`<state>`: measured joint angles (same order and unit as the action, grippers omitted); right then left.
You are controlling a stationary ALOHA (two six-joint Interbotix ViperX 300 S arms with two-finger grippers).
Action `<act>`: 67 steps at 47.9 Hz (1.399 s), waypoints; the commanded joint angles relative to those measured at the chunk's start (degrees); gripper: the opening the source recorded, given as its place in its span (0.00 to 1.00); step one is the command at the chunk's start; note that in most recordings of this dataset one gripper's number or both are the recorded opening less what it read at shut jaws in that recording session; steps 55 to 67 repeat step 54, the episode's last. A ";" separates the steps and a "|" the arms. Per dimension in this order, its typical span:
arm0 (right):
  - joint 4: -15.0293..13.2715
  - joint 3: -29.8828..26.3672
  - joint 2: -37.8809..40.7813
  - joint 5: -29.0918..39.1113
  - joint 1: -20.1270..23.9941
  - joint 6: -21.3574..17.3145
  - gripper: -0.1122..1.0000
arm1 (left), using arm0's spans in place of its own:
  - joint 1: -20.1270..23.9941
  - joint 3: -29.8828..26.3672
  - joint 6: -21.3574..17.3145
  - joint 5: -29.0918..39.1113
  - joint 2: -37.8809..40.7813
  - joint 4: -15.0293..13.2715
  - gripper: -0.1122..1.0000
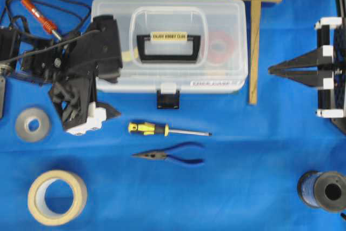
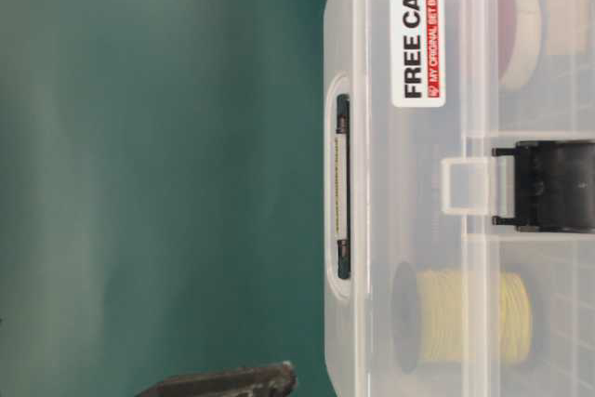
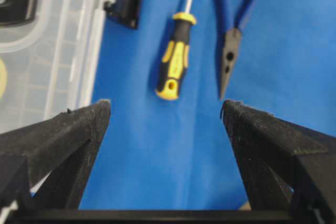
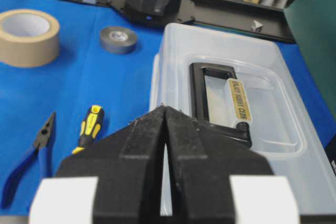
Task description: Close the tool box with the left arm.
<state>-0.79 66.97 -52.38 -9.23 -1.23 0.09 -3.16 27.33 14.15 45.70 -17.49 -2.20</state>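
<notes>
- The tool box (image 1: 227, 17) is clear, smooth plastic, faintly frosted, with a glossy black handle (image 1: 168, 47) and a paper-like yellow label (image 1: 168, 35).
- At its 3 o'clock, the mallet (image 1: 254, 36) is bare, matt wood.
- The screwdriver (image 1: 168, 130) has a shiny metal shaft and a yellow-and-black plastic grip.
- The gripper fingers (image 3: 63, 129) are rough, matt black plastic.
- The table cover (image 1: 243, 177) is matt blue cloth.

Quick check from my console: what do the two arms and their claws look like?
Both are black. The left arm is blocky jointed housings with black cables and a white piece near its claw. The right claw has long tapering black fingers on a white-capped frame.
</notes>
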 commanded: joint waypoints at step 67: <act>-0.09 -1.76 -2.99 -0.53 0.00 0.26 0.10 | 0.88 47.64 -14.33 -41.75 -57.92 0.70 0.93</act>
